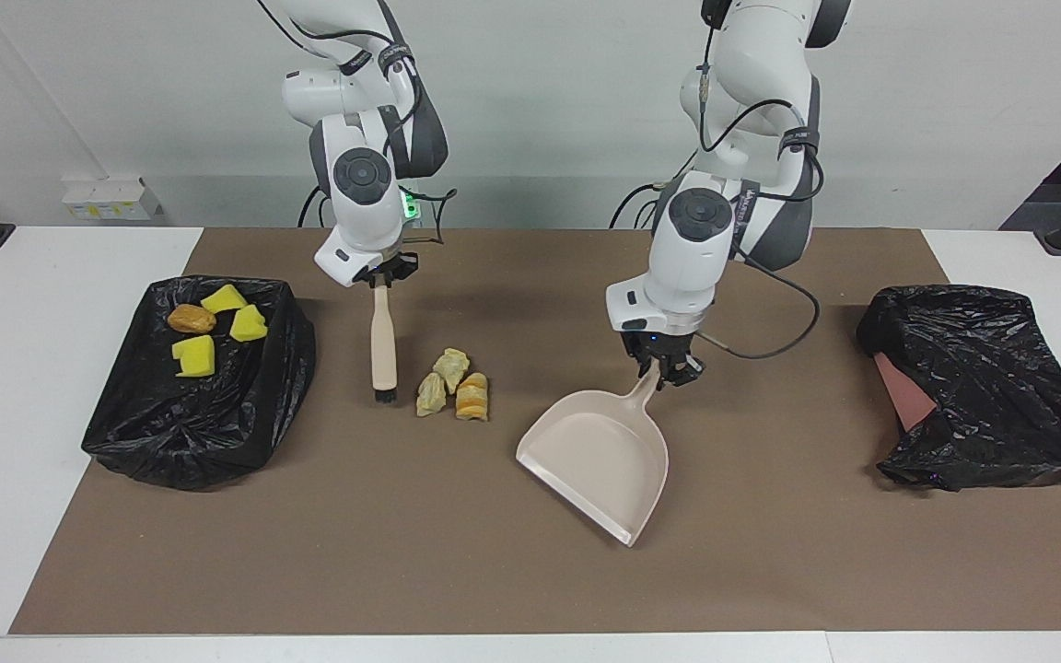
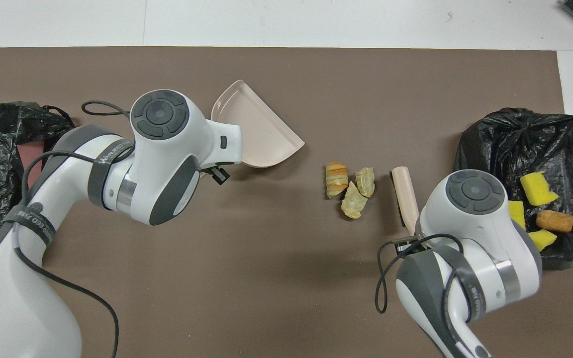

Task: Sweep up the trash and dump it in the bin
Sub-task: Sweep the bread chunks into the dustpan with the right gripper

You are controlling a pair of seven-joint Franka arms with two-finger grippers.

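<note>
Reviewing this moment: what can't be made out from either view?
- Overhead view: the right arm's wrist covers part of the yellow chunks in the bin and the right gripper's hold on the brush.
- Overhead view: the left arm covers the dustpan handle and the left gripper.
- Both views: whether the dustpan's lip touches the mat.
- Both views: what the second black bag holds.
</note>
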